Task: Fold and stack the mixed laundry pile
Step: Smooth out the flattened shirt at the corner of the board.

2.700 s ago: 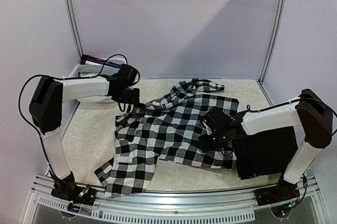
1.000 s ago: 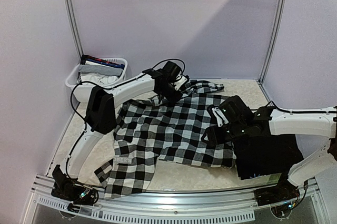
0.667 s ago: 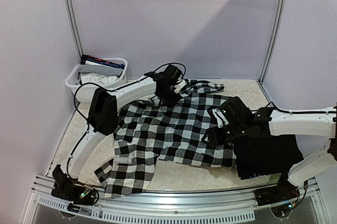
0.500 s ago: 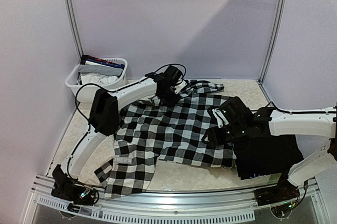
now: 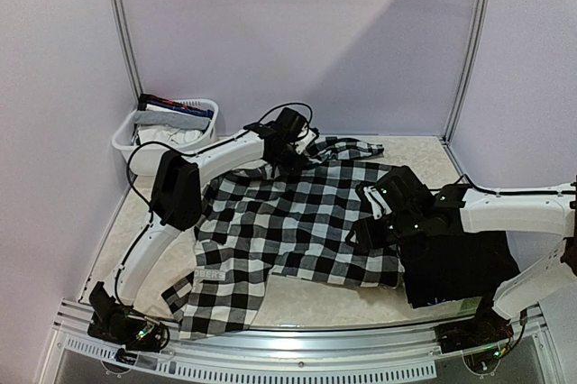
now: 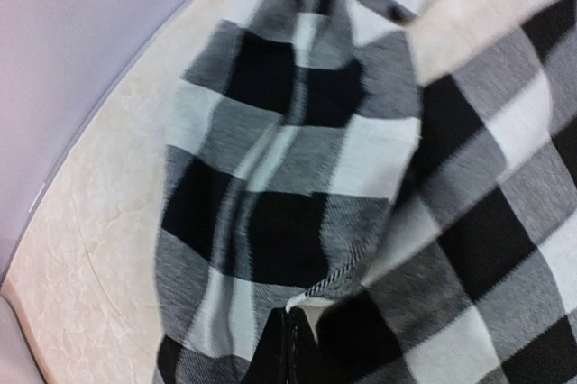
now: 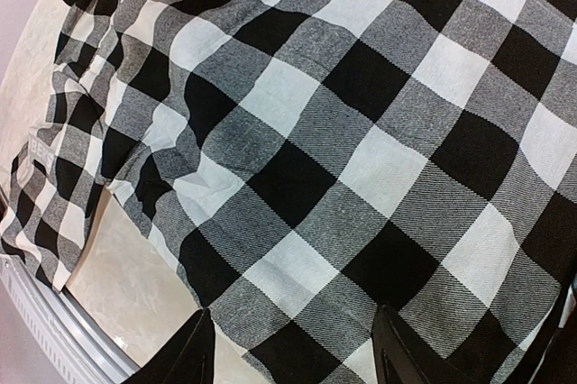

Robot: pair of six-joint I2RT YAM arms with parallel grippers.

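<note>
Seen from above, the checkered shirt [image 5: 288, 222] lies spread over the middle of the worktop [image 5: 149, 222], collar end toward the left and one sleeve trailing to the near edge. The left pincer [image 5: 287, 151] sits at the far sleeve. The right pincer [image 5: 365, 226] hovers over the shirt's right side, just beside a folded black garment [image 5: 460, 267]. A white basket [image 5: 122, 141] holding more laundry stands in the far-left corner.

In the left wrist view, the left pincer [image 6: 290, 334] is closed tight, its tips nipping the shirt's edge (only a sliver of cloth shows between them). Bare worktop [image 6: 99, 249] lies to one side.

In the right wrist view, the right pincer [image 7: 293, 352] stands apart and empty above the plaid. The shirt's edge and a patch of bare worktop [image 7: 126, 285] show at lower left.

This looks like the shirt being straightened out. The next move likely calls for letting go of the pinched edge. The black garment crowds the right, while the left side offers more room.
</note>
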